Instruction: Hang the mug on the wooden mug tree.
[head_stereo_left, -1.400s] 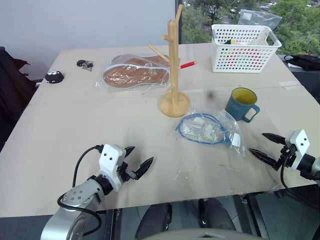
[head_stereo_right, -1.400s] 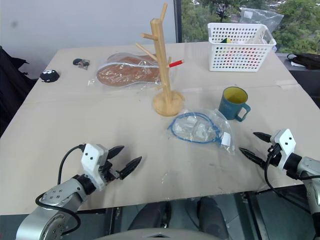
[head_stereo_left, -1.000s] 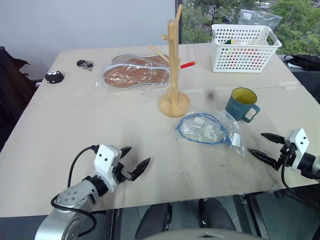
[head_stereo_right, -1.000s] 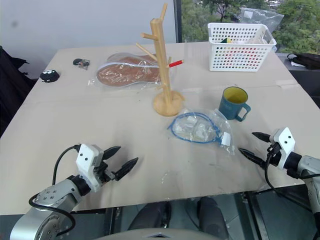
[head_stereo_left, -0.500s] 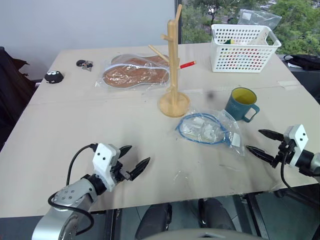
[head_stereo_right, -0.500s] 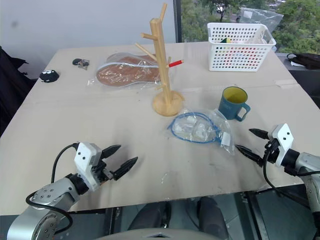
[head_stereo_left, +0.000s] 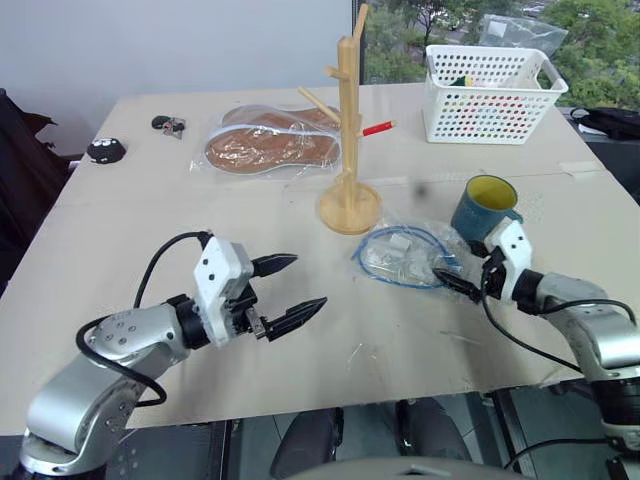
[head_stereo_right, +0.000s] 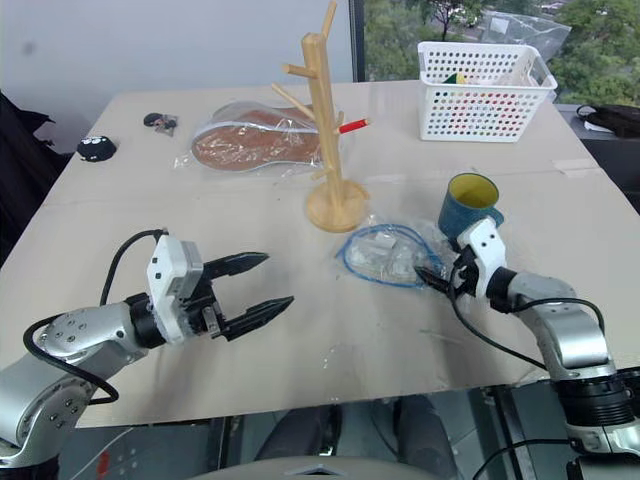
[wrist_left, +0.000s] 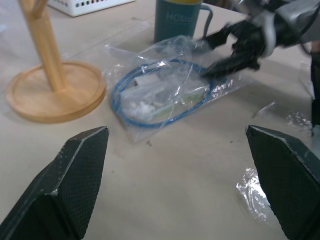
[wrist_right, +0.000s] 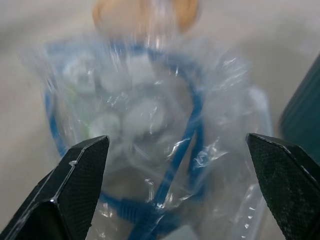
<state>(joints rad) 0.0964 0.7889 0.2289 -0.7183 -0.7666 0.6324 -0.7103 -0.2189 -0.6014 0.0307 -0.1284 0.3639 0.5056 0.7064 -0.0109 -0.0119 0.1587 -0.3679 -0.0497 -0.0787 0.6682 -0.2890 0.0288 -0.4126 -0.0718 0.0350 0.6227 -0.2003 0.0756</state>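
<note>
The mug (head_stereo_left: 487, 206) stands upright on the counter (head_stereo_left: 130, 250) at right of centre in the head views, just where it was a moment ago. The mug tree (head_stereo_left: 347, 150) rises above centre, also unmoved, well apart from the mug. What differs is the arms: the right tool (head_stereo_left: 462, 276), earlier near the lower right edge of the frame, has swung inward and now sits just below and left of the mug, its black fingers (head_stereo_right: 432, 276) spread wide with nothing between them, over the near edge of a clear bag with a blue cable (head_stereo_left: 408, 256). I cannot tell whether a finger touches the mug. The left tool (head_stereo_left: 288, 292) has risen and come a little toward the centre; its jaws stand wide apart and empty, in the lower left, far from the mug.

Bare counter lies between the left tool and the bag. The front counter edge runs just under both arms. A white basket (head_stereo_left: 492, 92) sits at upper right, a bagged brown item (head_stereo_left: 268, 145) at upper left of the tree.
</note>
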